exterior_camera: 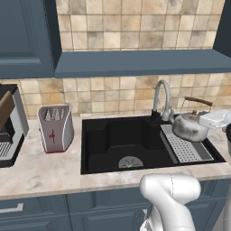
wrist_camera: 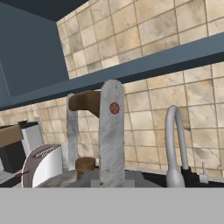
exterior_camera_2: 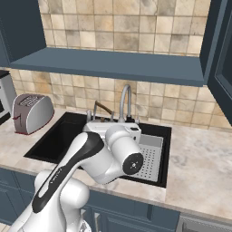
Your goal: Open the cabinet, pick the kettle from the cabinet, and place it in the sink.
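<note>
Pinching the arched brown-topped handle of the small mottled grey-white kettle [exterior_camera: 189,127], the white arm's two-finger gripper [exterior_camera: 212,118] holds it over the right part of the black rectangular recessed sink [exterior_camera: 108,149], above the perforated grey drain tray [exterior_camera: 187,149] that lies in that side of the basin. Whether the kettle's base touches the tray cannot be told. In the hand view the handle's grey upright and brown top stand close in front of the camera, with the brown lid knob [wrist_camera: 85,165] low beneath them. The curved silver gooseneck tap [exterior_camera: 161,97] rises from the back rim of the sink, just behind and left of the kettle. A silver toaster [exterior_camera: 55,128] with a red mark on its side stands on the pale marbled counter [exterior_camera: 40,171], left of the sink and apart from it, and a black and silver appliance [exterior_camera: 10,124] sits at the far left edge. Above, the dark blue-grey wall cabinet [exterior_camera: 25,38] hangs against the beige tiled wall [exterior_camera: 135,25], with a long blue-grey shelf [exterior_camera: 144,63] running across between the cabinets.
</note>
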